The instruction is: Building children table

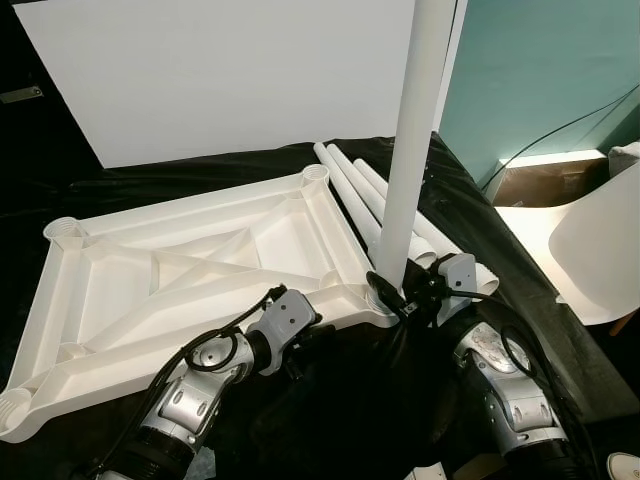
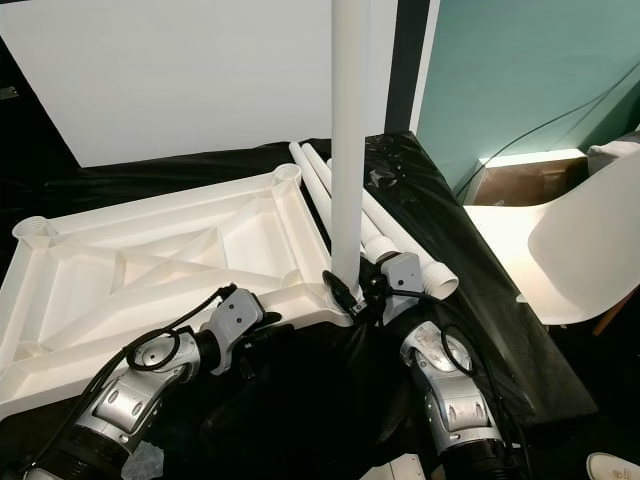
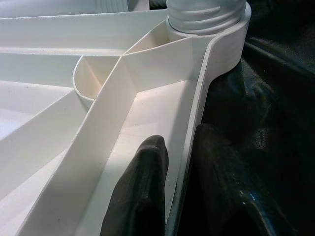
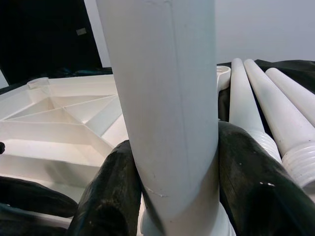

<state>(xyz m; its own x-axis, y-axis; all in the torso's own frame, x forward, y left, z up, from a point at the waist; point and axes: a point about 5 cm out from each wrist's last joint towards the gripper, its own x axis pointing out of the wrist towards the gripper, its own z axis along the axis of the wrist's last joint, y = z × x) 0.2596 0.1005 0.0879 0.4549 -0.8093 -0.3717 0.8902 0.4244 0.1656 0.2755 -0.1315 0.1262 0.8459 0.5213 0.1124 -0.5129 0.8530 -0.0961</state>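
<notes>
White tabletop (image 1: pixel 190 270) edge pinched by left pincer (image 3: pixel 179 162); right pincer (image 1: pixel 392 292) clamps upright leg (image 1: pixel 412 140) at corner socket.

A large white board (image 1: pixel 220 70) leans at the back, with a teal wall (image 1: pixel 540 70) to its right. Black sheeting (image 1: pixel 480 210) covers the worktable. At far right sits a white chair (image 1: pixel 590 245), brightly lit, before a brown cardboard box (image 1: pixel 535 180). A dark cable (image 1: pixel 570 125) hangs across the wall.
</notes>
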